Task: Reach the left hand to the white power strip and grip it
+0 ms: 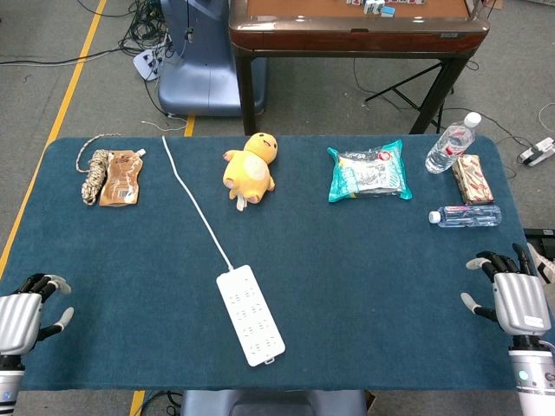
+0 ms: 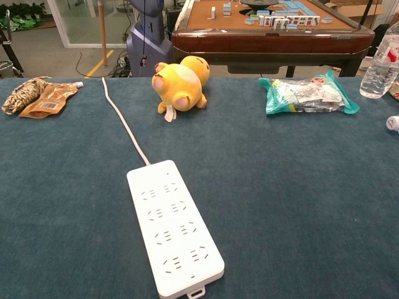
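Observation:
The white power strip point(image 1: 250, 314) lies flat on the blue table near its front edge, slightly left of centre; the chest view shows the power strip point(image 2: 174, 228) close up with several rows of sockets. Its white cord point(image 1: 192, 196) runs away to the far left edge. My left hand point(image 1: 28, 313) hovers over the table's front left corner, far left of the strip, holding nothing, fingers apart. My right hand point(image 1: 514, 297) hovers over the front right corner, also holding nothing with fingers spread. Neither hand shows in the chest view.
A yellow plush toy point(image 1: 251, 165) lies behind the strip. A teal snack bag point(image 1: 368, 172), two water bottles point(image 1: 451, 144) and a patterned packet point(image 1: 473, 178) sit at the right. A rope coil point(image 1: 94, 172) and brown pouch point(image 1: 120, 177) lie far left.

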